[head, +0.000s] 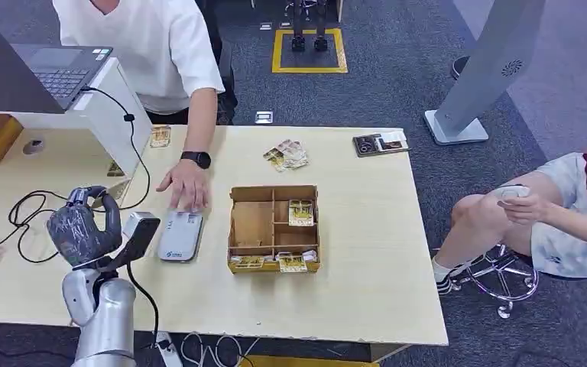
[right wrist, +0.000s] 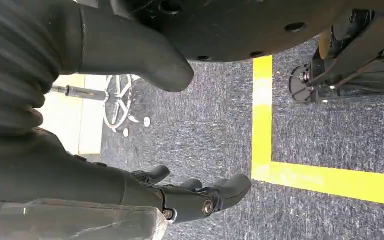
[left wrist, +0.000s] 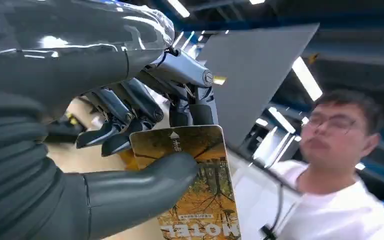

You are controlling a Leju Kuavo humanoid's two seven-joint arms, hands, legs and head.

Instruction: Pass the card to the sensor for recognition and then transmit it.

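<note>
Yellow-printed card is pinched between thumb and fingers of the left hand, raised above the counter beside the white sensor. The right hand hangs empty, fingers loosely spread, over carpet.

Left hand: dark grey, glossy; silver forearm behind it. Card pinched in it: golden-yellow autumn-tree print, white lettering at one end, small white arrow at the other. Reader just right of the hand: white, small blue logo. Box further right: brown cardboard, yellow-patterned cards in its compartments. Table under the hand: pale wood. Person's shirt beyond the hand: white; black watch. Right hand: dark grey, over grey speckled carpet with yellow tape line.
</note>
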